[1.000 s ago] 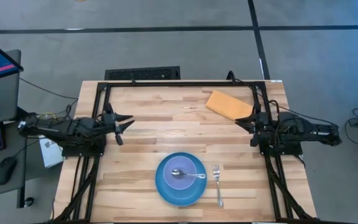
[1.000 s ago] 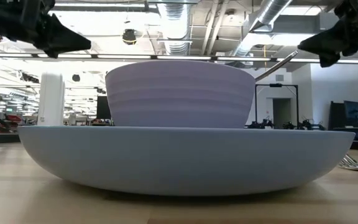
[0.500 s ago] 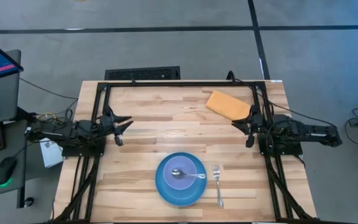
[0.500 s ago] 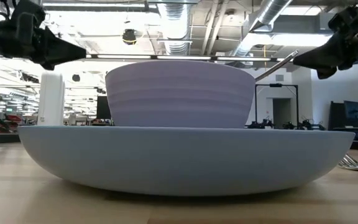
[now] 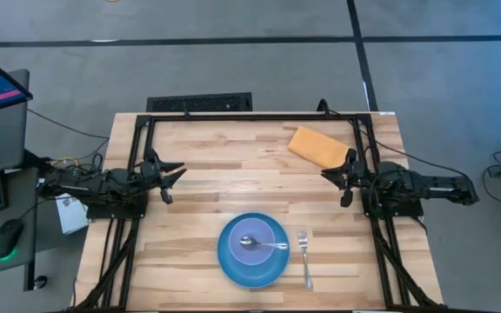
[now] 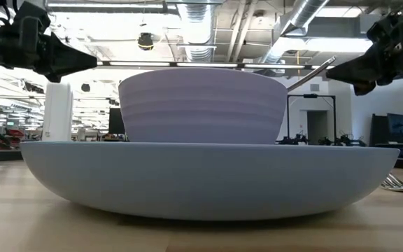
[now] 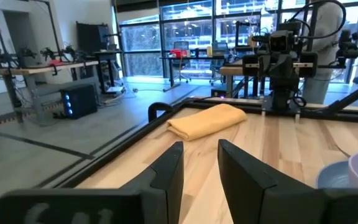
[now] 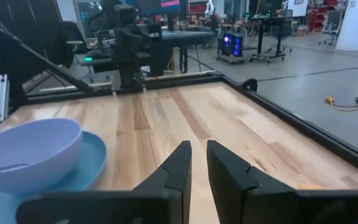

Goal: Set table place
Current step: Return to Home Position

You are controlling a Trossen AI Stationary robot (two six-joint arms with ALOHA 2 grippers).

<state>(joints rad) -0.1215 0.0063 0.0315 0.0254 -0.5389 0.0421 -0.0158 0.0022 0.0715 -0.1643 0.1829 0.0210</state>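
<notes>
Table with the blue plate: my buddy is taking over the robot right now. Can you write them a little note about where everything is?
Left tool: open, empty, above the left edge of the table.
Right tool: open by a narrow gap, empty, above the right edge, beside the orange pad.
Things: the purple bowl sits in the blue plate, towards the table edge far from the pad. The spoon lies in the bowl. The fork lies on the table beside the plate, on the right arm's side.
Done: the place looks set.
Left: probably only parking both arms.
</notes>
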